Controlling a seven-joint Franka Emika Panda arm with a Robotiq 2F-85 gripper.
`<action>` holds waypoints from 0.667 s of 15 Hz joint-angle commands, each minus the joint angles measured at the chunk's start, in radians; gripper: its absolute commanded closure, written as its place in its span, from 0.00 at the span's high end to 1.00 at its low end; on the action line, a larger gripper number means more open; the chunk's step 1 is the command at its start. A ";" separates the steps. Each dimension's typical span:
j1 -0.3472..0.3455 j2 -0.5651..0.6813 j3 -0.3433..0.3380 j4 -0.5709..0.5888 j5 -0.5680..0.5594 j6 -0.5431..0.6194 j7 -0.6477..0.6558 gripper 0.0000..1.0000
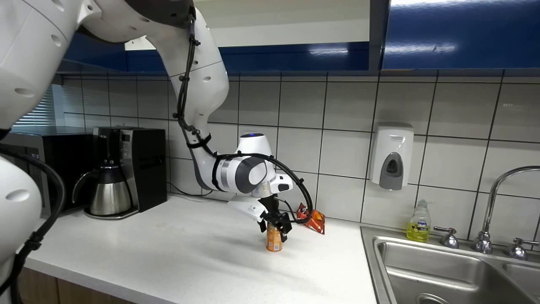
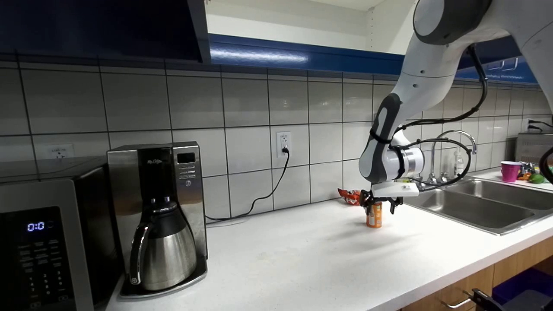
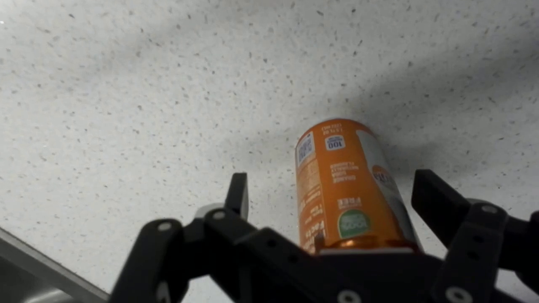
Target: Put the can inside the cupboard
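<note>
The orange can (image 1: 274,241) stands upright on the white counter, and it also shows in an exterior view (image 2: 374,217) and in the wrist view (image 3: 343,181). My gripper (image 1: 273,233) is over the can from above, open, with a finger on each side. In the wrist view (image 3: 332,185) gaps show between the can and both fingertips. The can's top is hidden behind the gripper body. The blue cupboard (image 1: 295,58) hangs on the wall above; its pale interior shows open in both exterior views, also here (image 2: 285,21). My arm covers part of it.
A red-orange snack wrapper (image 1: 312,218) lies behind the can by the wall. The sink (image 1: 422,257) is on one side, with a soap bottle (image 1: 419,221) and faucet (image 1: 489,207). A coffee maker (image 2: 157,216) and microwave (image 2: 56,233) stand at the opposite end. A soap dispenser (image 1: 392,156) is on the wall.
</note>
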 commanded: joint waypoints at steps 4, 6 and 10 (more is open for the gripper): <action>0.097 0.057 -0.084 0.018 0.000 0.101 0.058 1.00; 0.119 0.064 -0.097 0.017 0.008 0.114 0.061 1.00; 0.159 0.074 -0.127 0.017 0.018 0.127 0.068 1.00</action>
